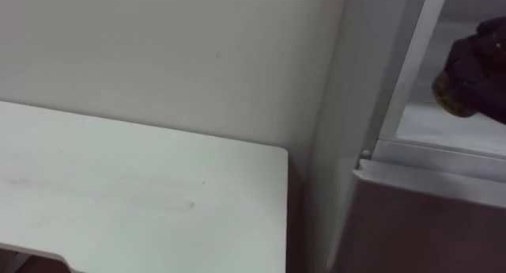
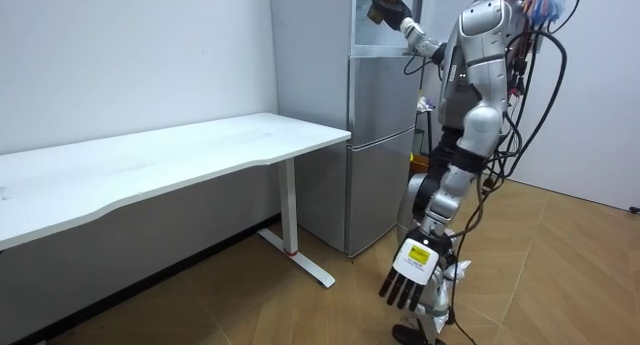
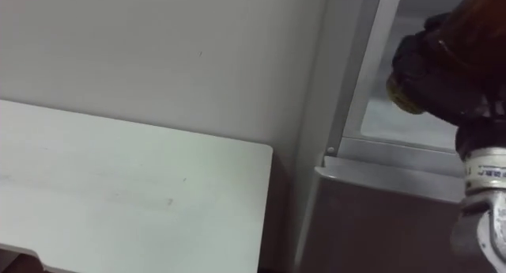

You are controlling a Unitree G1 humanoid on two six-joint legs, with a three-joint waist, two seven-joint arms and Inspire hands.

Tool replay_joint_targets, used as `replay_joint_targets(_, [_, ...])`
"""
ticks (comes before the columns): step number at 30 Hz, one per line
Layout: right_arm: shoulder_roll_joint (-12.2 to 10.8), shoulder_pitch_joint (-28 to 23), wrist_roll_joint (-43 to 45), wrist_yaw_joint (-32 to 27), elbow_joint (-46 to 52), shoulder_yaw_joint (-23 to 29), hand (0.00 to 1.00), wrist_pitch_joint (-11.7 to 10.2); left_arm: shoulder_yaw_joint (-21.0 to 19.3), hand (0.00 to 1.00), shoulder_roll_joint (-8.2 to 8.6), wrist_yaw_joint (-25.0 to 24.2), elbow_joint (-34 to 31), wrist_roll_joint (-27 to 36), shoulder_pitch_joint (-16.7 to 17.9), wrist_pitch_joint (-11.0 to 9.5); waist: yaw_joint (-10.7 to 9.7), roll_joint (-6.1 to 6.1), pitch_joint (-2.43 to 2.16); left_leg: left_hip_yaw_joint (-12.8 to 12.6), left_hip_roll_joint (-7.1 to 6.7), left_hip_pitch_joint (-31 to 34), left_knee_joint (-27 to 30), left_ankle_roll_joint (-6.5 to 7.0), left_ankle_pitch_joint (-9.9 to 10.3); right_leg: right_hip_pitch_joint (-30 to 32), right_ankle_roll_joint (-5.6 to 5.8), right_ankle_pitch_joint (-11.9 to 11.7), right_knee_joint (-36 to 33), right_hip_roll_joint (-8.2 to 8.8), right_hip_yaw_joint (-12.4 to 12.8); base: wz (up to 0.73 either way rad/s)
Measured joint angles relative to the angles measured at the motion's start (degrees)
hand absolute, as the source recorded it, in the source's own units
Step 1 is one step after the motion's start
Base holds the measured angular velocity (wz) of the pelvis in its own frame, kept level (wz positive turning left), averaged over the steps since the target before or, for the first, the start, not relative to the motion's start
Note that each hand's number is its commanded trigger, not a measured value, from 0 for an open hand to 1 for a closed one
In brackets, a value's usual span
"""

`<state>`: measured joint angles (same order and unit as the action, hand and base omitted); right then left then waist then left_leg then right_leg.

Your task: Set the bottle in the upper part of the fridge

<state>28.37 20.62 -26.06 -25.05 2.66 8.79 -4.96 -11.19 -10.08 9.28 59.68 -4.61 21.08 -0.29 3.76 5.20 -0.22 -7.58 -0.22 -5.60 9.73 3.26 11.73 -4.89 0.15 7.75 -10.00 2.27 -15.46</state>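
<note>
Step in hand: placing. Right hand [image 3: 439,67] is wrapped round the brown bottle [image 3: 484,16], at the front edge of the open upper fridge compartment [image 3: 399,123]. Left hand [image 2: 408,275] hangs low, fingers straight. Next, I'd guess: reach deeper, set the bottle down upright, release.

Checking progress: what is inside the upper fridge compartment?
The right hand, curled round the brown bottle, over its pale floor. The hand covers most of the bottle; deeper parts are unseen.
</note>
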Motion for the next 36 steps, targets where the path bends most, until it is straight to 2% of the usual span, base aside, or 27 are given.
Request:
replay_joint_targets(3, [0.00,0.11,-0.35,-3.31,-3.17,0.26,1.00,0.05,-0.18,0.00,0.08,-0.02,0.09,0.06,-0.10,0.55,0.22,-0.66,0.21,-0.01,0.00,0.01,-0.04,0.00,0.00,0.09,0.00,0.00,-0.05,-0.02,0.19,0.00])
replay_joint_targets(5, [0.00,0.13,1.12,-5.12,-5.94,0.37,1.00,0.65,-0.86,0.00,0.21,-0.04,0.10,0.06,-0.11,0.80,0.21,-0.94,0.06,0.03,0.00,-0.04,-0.11,-0.01,0.00,0.05,0.01,0.01,-0.06,0.02,-0.30,0.02])
replay_joint_targets(9, [0.01,0.20,1.61,-9.44,-10.05,1.18,1.00,3.76,-1.33,0.00,0.21,-0.31,0.18,0.05,-0.10,1.35,0.83,-0.83,0.12,0.15,0.00,0.04,-0.15,-0.02,-0.01,0.17,0.03,0.03,-0.14,0.01,-0.41,0.00])
replay_joint_targets(12, [0.04,0.98,1.59,-12.28,-11.39,1.39,1.00,4.33,-2.26,0.00,0.19,-0.88,0.18,0.05,-0.10,1.67,1.11,-0.64,0.18,0.24,-0.05,0.46,-0.01,-0.01,-0.01,0.92,0.10,0.14,-0.88,0.19,-0.54,0.00])
replay_joint_targets(19, [0.19,7.41,1.35,-15.86,-17.59,1.29,1.00,4.35,-2.25,0.00,0.18,-1.01,-0.04,0.60,-0.33,1.70,1.71,-0.56,0.23,0.24,-0.17,0.99,0.53,0.12,0.06,1.02,0.10,0.13,-0.86,0.49,-1.16,0.00])
replay_joint_targets(22, [0.60,8.00,1.56,-16.31,-19.23,1.27,1.00,4.35,-2.27,0.00,0.18,-0.98,-0.06,0.56,-0.35,1.72,2.64,-0.55,0.22,0.27,-0.17,1.12,0.56,0.12,0.06,1.10,0.10,0.13,-0.86,0.50,-1.29,0.00])
replay_joint_targets(28, [3.17,10.47,1.90,-18.03,-25.04,1.08,1.00,4.35,-2.38,0.00,0.17,-1.79,-0.03,0.57,-0.06,2.12,3.57,0.09,0.13,1.38,-0.26,1.40,0.70,0.10,0.03,0.96,0.11,0.14,-0.76,0.55,-2.38,0.07])
replay_joint_targets(32, [3.37,11.16,1.86,-18.11,-25.95,1.02,1.00,4.35,-2.39,0.00,0.17,-2.46,0.00,0.59,-0.01,2.56,4.04,0.34,0.24,1.71,-0.31,1.56,0.67,0.10,0.03,0.98,0.14,0.16,-0.75,0.59,-2.77,0.03])
replay_joint_targets(36, [3.43,14.24,1.75,-17.93,-31.05,0.82,1.00,4.36,-2.39,0.00,0.17,-2.44,-0.04,0.61,-0.04,2.96,4.49,0.91,-0.04,2.29,-0.36,1.89,0.90,0.11,0.02,0.95,0.15,0.17,-0.74,0.68,-3.37,0.08])
